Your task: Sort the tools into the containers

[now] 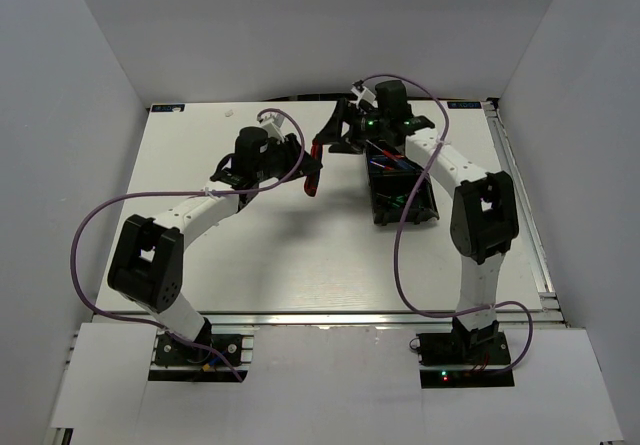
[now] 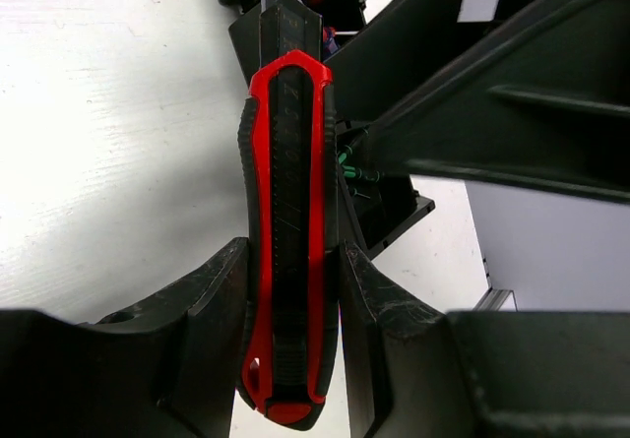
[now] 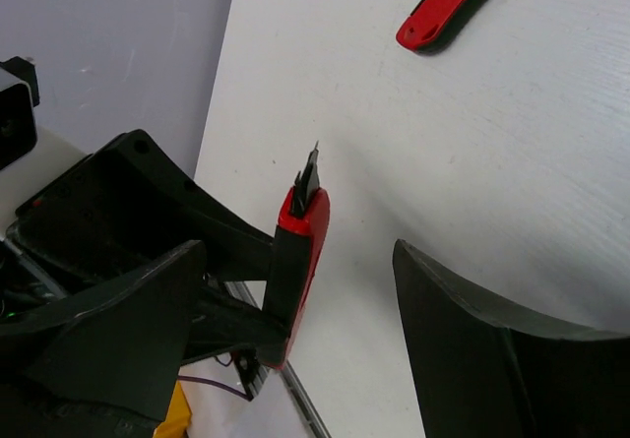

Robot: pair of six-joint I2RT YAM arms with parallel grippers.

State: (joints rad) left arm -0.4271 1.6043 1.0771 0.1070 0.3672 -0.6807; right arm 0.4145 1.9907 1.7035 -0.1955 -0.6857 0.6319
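The left gripper (image 2: 292, 266) clamps the red-handled cutter (image 2: 290, 143) by its rear half. The right gripper (image 3: 298, 251) stands wide, the cutter's blade end between its jaws.

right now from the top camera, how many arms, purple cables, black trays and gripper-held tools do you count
arms: 2
purple cables: 2
black tray: 1
held tools: 1, the red-and-black cutter in the left gripper
total: 6
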